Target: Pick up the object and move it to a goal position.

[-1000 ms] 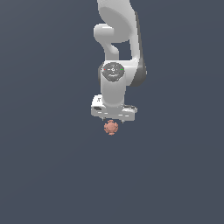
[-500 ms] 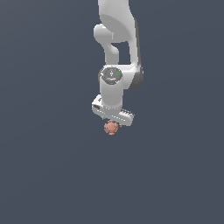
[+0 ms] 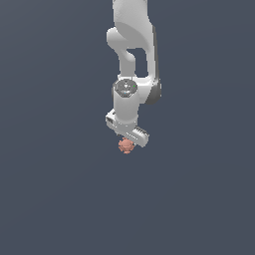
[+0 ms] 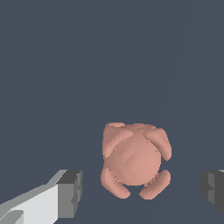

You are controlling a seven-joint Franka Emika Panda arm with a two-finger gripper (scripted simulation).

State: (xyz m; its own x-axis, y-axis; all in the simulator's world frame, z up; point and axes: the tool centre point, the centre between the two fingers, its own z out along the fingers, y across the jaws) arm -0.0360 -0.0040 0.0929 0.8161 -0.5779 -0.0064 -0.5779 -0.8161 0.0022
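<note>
The object is a small salmon-pink knobbly lump lying on the dark grey floor, directly under the white arm's hand. In the wrist view the object sits between the two grey-tipped fingers, with a gap on each side. My gripper hangs straight above it, open, and touches nothing. The fingertips themselves are hard to make out in the exterior view.
A plain dark grey surface extends all around. The white arm comes down from the upper edge of the exterior view.
The hand has turned about its vertical axis, so its crossbar now looks slanted, and it sits slightly lower. The object has stayed where it was.
</note>
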